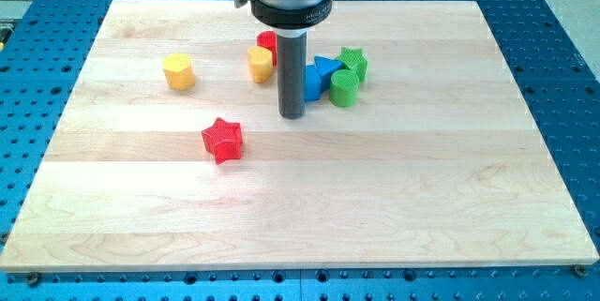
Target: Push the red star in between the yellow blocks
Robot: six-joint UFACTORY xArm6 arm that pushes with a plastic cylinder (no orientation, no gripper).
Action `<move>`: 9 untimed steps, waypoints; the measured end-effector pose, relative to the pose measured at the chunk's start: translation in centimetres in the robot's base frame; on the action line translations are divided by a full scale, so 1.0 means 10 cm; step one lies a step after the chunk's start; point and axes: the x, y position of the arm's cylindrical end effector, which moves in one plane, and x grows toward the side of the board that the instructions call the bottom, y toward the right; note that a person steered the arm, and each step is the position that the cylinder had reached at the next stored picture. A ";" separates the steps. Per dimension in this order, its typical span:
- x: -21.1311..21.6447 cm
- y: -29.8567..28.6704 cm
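The red star [222, 140] lies on the wooden board [309, 198] left of centre. A yellow hexagonal block [178, 71] sits up and to its left. A second yellow block [260, 63] sits up and to its right, touching a red round block [267, 42] behind it. My tip [292, 113] stands to the right of the red star and slightly above it, apart from it, just below and right of the second yellow block. The rod hides part of a blue block.
Right of the rod is a cluster: a blue block [312, 84], a blue triangle [327, 67], a green star [353, 61] and a green round block [344, 87]. The board lies on a blue perforated table [562, 76].
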 end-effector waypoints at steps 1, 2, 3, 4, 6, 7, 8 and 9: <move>0.00 -0.01; 0.24 0.01; 0.98 -0.06; 0.86 -0.69; 0.74 -1.10; 0.41 -1.53; -0.29 -1.48; -0.23 -1.50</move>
